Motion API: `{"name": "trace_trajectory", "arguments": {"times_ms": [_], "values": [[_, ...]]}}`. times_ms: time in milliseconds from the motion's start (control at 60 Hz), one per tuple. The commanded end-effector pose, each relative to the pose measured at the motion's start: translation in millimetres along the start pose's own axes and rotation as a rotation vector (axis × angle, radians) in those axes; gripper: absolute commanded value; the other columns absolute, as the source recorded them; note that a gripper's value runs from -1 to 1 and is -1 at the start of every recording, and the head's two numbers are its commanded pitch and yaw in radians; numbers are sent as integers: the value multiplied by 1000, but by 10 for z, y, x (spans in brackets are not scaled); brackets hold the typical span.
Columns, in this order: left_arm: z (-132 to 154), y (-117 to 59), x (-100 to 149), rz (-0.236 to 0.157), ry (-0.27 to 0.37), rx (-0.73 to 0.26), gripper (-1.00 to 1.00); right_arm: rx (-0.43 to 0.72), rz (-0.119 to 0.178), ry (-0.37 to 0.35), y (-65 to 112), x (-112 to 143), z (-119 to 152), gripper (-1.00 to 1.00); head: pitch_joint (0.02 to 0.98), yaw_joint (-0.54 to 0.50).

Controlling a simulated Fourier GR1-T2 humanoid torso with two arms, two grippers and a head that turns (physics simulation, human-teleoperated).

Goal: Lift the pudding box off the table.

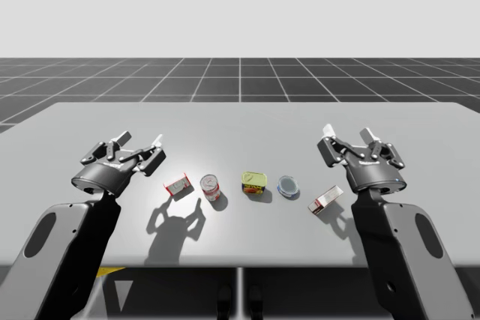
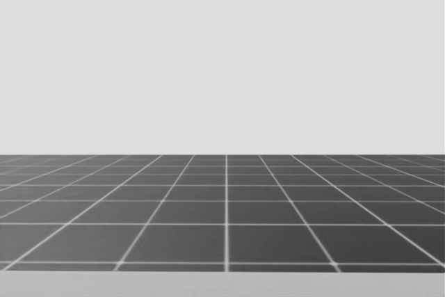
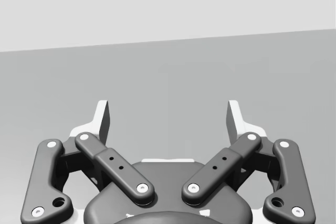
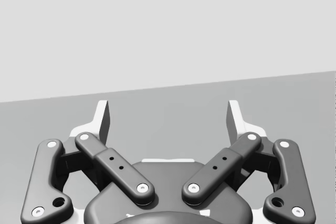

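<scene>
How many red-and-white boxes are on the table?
2. The first box lies left of the red can, near my left claw; the second box lies at the row's right end, near my right claw. None looks hidden.

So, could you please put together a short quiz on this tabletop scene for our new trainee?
1. True or false: the left gripper and the right gripper are both open and hold nothing.
2. Where is the red can? A: on the table, beside the red box. B: at the table's far edge. C: between the left gripper's fingers.
3. Fill in: counting boxes and cans together, the row between the two arms holds ___ items.

Key: 1 true; 2 A; 3 five.
</scene>
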Motion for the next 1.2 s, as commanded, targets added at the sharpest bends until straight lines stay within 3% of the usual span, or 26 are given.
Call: {"name": "trace_trajectory", "arguments": {"times_ms": [17,217,700,983,1200], "values": [[0,-2,-1,-2,0,-1,-1000,-13,3,-20,8,-17,20,-1000,69,13],[-1,1,0,-1,0,-1,-1000,7,2,5,11,-12,-3,-1000,103,15],[-10,1,-4,-11,5,-4,-1000,-15,28,4,7,-5,-24,-1000,528,-5],[-10,-7,-1,-16,6,-9,-1000,-17,43,5,12,-11,-35,-1000,732,-136],[-15,-29,-1,-20,3,-21,-1000,-20,53,-3,15,-4,-36,-1000,836,-318]]}}
